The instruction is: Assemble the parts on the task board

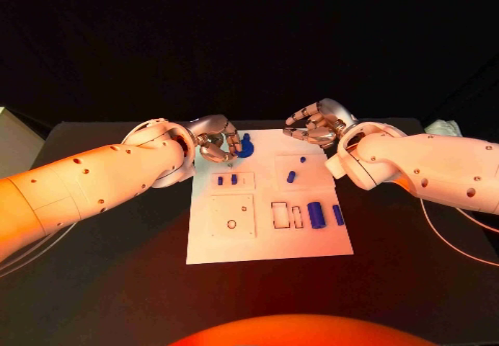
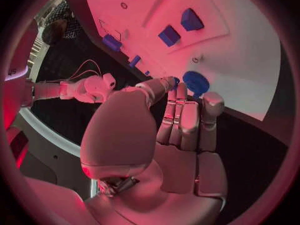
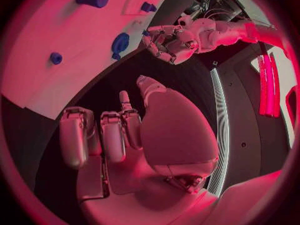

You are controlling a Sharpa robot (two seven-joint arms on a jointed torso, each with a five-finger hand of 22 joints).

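The white task board [image 1: 268, 216] lies in the middle of the table. My left hand [image 1: 216, 140] hovers over its far left corner, beside a round blue part [image 1: 246, 148] that lies on the board. In the left wrist view the thumb and a fingertip meet on a small blue part [image 2: 177, 80], just short of the round blue part [image 2: 195, 81]. The right wrist view shows that small blue part [image 3: 145, 33] at the left hand [image 3: 167, 42]. My right hand [image 1: 317, 124] hangs over the far right corner with its fingers loosely bent and nothing in them.
Other blue parts lie on the board: two small pieces [image 1: 228, 179] in a left recess, two pegs [image 1: 292, 175] right of centre, and two cylinders [image 1: 316, 215] near the right edge. A square outline with a ring [image 1: 231, 216] marks the near left.
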